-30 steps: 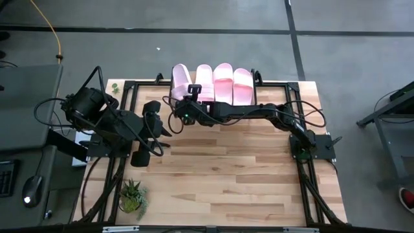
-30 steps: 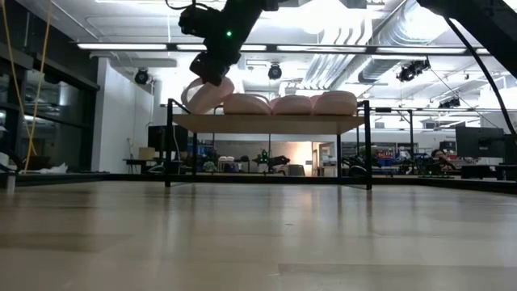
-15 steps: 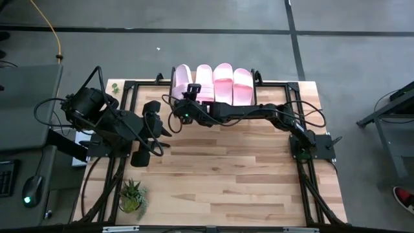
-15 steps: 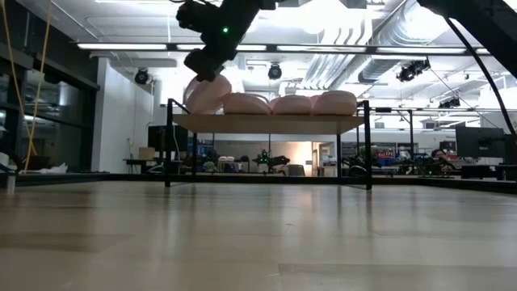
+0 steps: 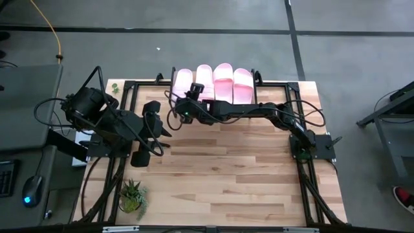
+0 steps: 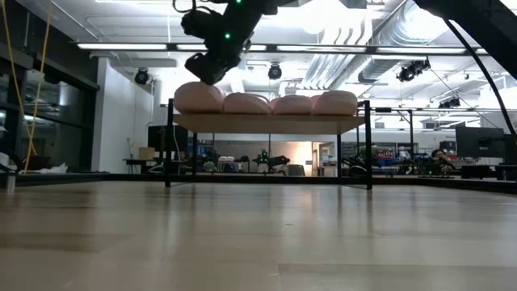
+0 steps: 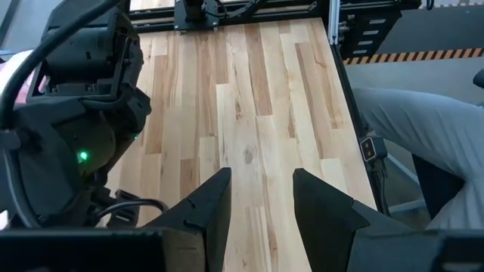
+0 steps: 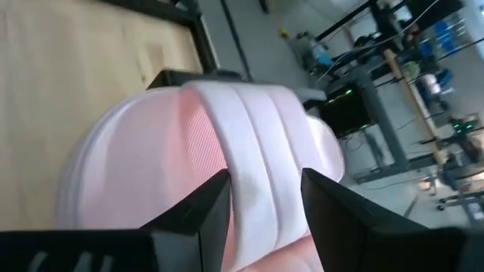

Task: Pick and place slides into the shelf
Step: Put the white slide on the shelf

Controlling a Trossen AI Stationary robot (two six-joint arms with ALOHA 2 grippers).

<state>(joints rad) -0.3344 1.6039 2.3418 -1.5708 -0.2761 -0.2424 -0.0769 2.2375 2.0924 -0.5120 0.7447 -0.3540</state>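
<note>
Four pale pink slides lie side by side on the shelf at the table's far edge, soles on its plank top. The leftmost slide lies level beside the other three. My right gripper hovers right over that slide, open, with its fingers on either side of the ribbed strap. My left gripper is open over the table's left side and holds nothing. My right gripper comes at the leftmost slide from above and the near side, its fingers straddling the strap. I cannot tell whether they touch it. The slide rests flat on the shelf.
A small potted plant stands at the table's near left corner. Bare wooden tabletop stretches in front of the shelf. The shelf's black frame borders the slides. A person's grey-clad leg shows beyond the table's edge.
The leftmost slide hung tilted off the shelf's left front in my right gripper. It has been swung round and tipped level, and now lies flat on the plank in line with the others. My right gripper rose a little, then came back down above it.
</note>
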